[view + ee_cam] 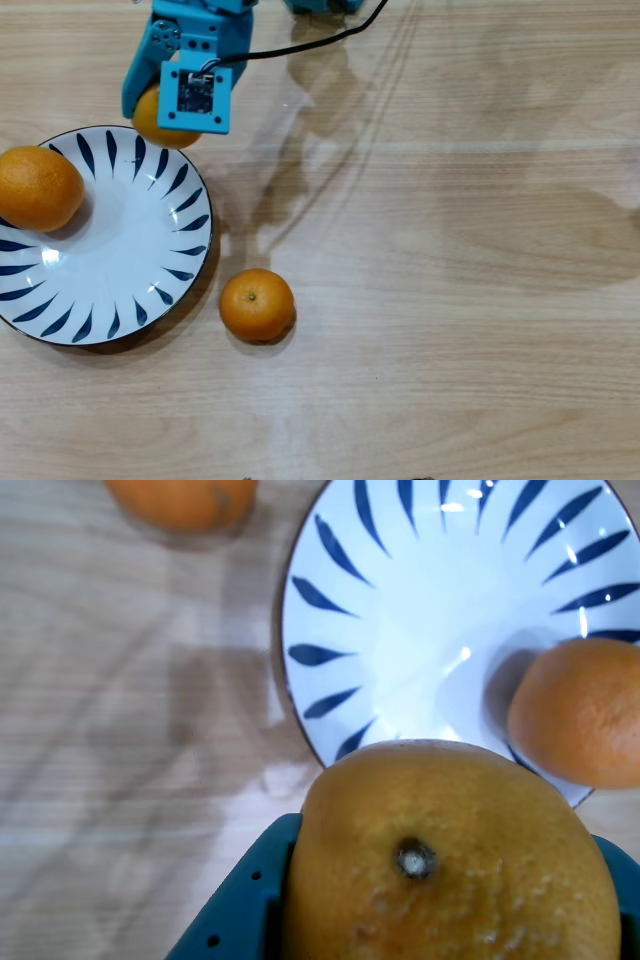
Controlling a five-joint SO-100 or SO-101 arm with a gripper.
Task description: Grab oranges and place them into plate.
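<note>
The white plate (130, 230) with dark blue leaf strokes lies at the left in the overhead view. One orange (38, 188) rests on its left rim area. A second orange (257, 305) sits on the table just right of the plate. My blue gripper (160, 115) is shut on a third, yellower orange (150, 122) and holds it over the plate's far rim. In the wrist view the held orange (450, 860) fills the bottom, its stem dot facing up, with the plate (400, 630) beyond it, the plated orange (580, 715) at right and the loose orange (180, 502) at top left.
The pale wooden table (450, 300) stretches to the right of the plate. A black cable (320, 40) runs from the arm across the top of the overhead view.
</note>
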